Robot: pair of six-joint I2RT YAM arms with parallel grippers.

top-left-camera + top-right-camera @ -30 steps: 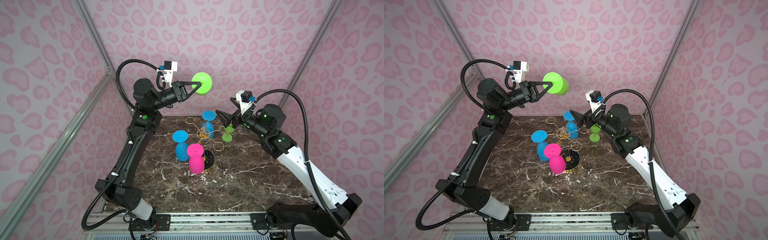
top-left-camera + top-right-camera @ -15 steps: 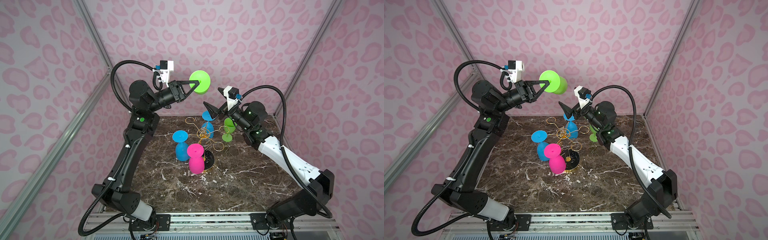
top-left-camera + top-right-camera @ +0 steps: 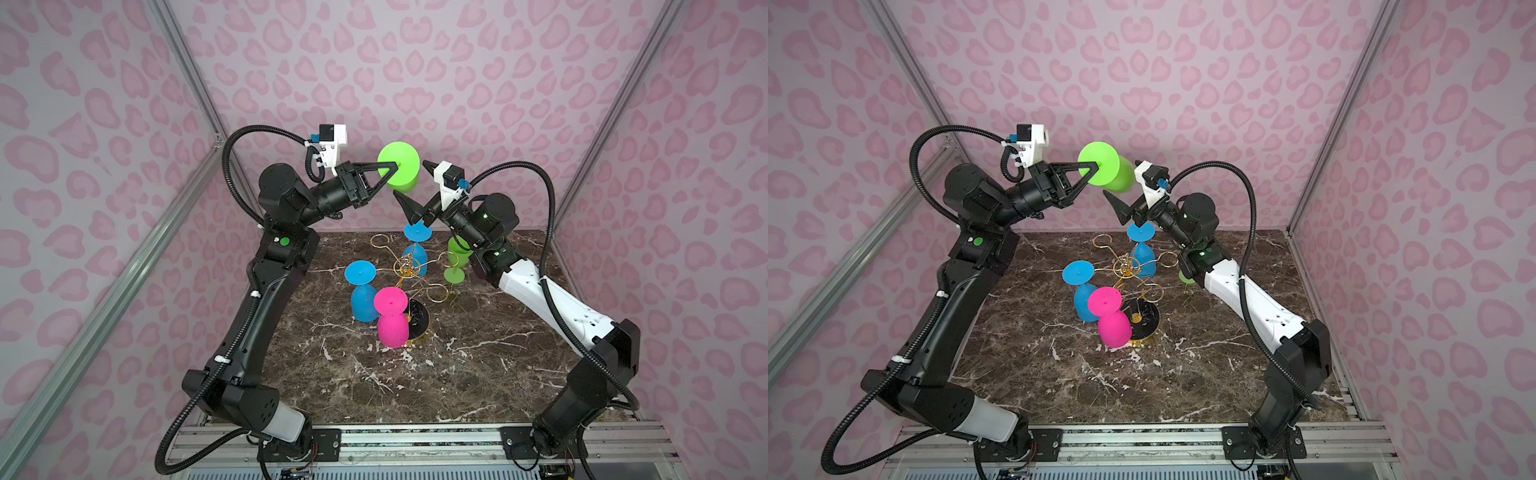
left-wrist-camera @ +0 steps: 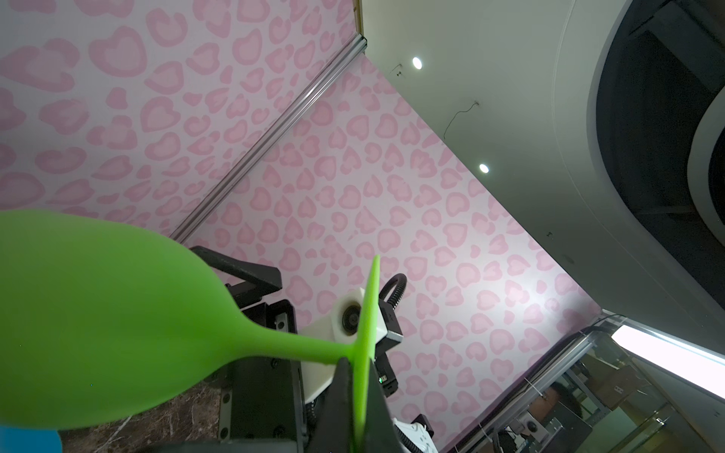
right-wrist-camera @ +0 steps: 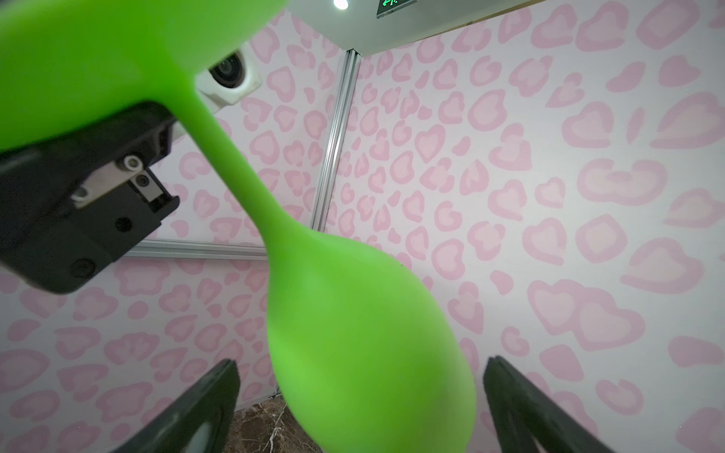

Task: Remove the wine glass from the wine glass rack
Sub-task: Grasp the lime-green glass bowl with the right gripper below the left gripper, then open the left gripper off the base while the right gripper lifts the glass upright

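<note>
While the marble table [image 3: 457, 374] and the wine glass rack [image 3: 406, 266] on it sit well below both sets of jaws, the green wine glass [image 3: 405, 156] hangs sideways in the air, off the rack. The left gripper [image 3: 392, 167] is clamped on its foot disc. The right gripper [image 5: 361, 362] stands wide, one jaw on either side of the bowl, not touching.

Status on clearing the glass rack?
Done: one green glass stands on the table; a second green glass is lifted clear of the rack. In hand: left jaws pinch its foot, right jaws open around its bowl. Left: two blue glasses and a pink glass hang there.
</note>
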